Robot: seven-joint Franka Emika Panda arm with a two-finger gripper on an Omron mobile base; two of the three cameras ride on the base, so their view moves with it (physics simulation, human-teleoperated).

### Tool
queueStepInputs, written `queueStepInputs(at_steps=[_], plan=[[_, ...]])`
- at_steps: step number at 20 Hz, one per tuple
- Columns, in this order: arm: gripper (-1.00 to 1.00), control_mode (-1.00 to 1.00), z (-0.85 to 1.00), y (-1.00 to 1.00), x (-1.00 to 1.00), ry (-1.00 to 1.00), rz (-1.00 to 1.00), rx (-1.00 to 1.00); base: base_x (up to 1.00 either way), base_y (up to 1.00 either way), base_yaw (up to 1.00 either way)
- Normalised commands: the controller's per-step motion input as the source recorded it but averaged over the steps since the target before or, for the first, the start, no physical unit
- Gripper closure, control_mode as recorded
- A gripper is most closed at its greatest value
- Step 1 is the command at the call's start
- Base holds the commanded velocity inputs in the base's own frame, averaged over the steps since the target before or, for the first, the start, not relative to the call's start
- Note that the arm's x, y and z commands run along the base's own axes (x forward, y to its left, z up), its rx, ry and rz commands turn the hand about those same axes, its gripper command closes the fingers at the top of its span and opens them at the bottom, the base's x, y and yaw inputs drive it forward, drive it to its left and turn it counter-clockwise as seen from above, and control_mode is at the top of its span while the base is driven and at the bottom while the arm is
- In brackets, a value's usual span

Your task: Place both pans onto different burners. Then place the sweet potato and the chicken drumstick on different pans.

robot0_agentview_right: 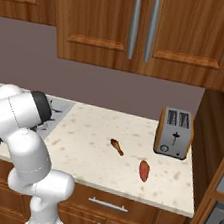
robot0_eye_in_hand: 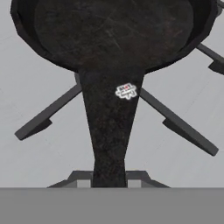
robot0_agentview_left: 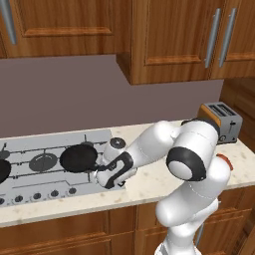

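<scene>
A black pan is over the right part of the grey cooktop. My gripper is shut on its handle. In the hand view the pan's bowl is straight ahead, and grate arms spread out from under it. I cannot tell whether it rests on the grate or hangs just above it. A second pan shows at the left edge, and a bare burner lies between the two. The chicken drumstick and the sweet potato lie on the counter to the right.
A steel toaster stands at the back right of the speckled counter. Small knobs line the cooktop's front edge. Wooden cabinets hang overhead, and a wooden side wall closes off the counter's right end.
</scene>
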Motion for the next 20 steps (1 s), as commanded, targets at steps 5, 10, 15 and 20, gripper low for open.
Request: queueStepInputs(at_steps=[5, 10, 15, 20], plan=[[1.00, -1.00, 0.00, 0.00, -0.03, 0.00, 0.00, 0.00, 0.00, 0.00, 0.00], [1.00, -1.00, -0.02, -0.05, -0.07, 0.02, 0.00, 0.00, 0.00, 0.00, 0.00], [1.00, -1.00, -0.06, -0.18, -0.07, 0.02, 0.00, 0.00, 0.00, 0.00, 0.00], [1.00, -1.00, -0.11, -0.16, 0.00, 0.04, 0.00, 0.00, 0.00, 0.00, 0.00]])
